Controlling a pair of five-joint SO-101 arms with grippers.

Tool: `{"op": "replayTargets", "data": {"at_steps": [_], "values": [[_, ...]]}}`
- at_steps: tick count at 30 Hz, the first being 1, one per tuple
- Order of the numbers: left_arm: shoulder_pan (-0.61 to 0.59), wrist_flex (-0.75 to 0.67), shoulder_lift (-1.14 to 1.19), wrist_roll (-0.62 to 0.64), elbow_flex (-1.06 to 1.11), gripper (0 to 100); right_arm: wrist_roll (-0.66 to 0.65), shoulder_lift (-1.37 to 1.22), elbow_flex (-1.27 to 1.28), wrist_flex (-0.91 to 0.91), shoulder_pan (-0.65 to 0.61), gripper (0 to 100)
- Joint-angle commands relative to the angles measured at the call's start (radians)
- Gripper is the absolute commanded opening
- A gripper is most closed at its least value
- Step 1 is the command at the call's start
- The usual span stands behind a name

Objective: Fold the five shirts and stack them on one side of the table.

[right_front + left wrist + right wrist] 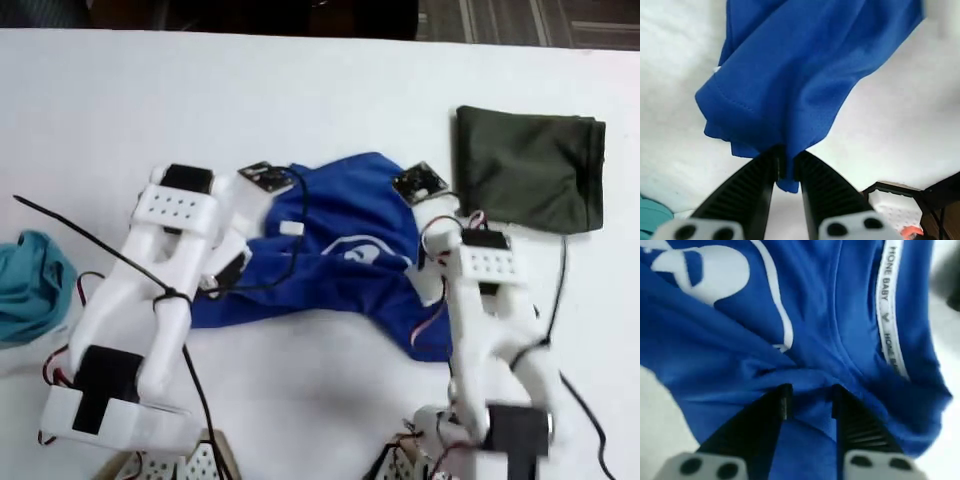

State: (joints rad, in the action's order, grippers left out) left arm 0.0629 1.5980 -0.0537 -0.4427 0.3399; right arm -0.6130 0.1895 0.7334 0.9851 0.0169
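A hem of the blue shirt [805,75] is pinched in the left pincer [787,167], which is pressed together. The right pincer [810,400] is held spread over a fold of the same shirt, which is crumpled at the middle of the table [300,90]. Farther back, a folded dark green shirt [530,170] is laid flat.

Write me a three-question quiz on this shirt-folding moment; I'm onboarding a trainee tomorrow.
1. True or false: the left gripper is shut on the blue shirt.
2. The dark green shirt is: A) folded flat on the table; B) bunched in a gripper; C) draped over an arm.
3. How many shirts does the high view show?

Key: 1 true. 2 A. 3 three: the blue one, the dark green one and the teal shirt.
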Motion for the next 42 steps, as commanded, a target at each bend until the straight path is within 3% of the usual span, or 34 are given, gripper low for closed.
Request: {"op": "replayTargets", "data": {"at_steps": [1, 17, 27, 31, 42], "values": [[-0.008, 0.015, -0.012, 0.008, -0.004, 3, 0.006, -0.203, -0.18, 0.005, -0.007, 13.8], [-0.008, 0.017, -0.012, 0.014, -0.005, 3, 0.127, -0.947, -1.329, 0.325, -0.013, 13.8], [-0.008, 0.011, -0.012, 0.009, -0.013, 3, 0.149, -0.917, -1.85, 0.789, 0.004, 17.9], [-0.008, 0.011, -0.012, 0.009, -0.013, 3, 0.167, -0.817, -1.718, 0.788, 0.05, 18.3], [-0.008, 0.017, -0.012, 0.008, -0.013, 3, 0.163, -0.377, -0.893, 0.707, 0.082, 18.0]]}}
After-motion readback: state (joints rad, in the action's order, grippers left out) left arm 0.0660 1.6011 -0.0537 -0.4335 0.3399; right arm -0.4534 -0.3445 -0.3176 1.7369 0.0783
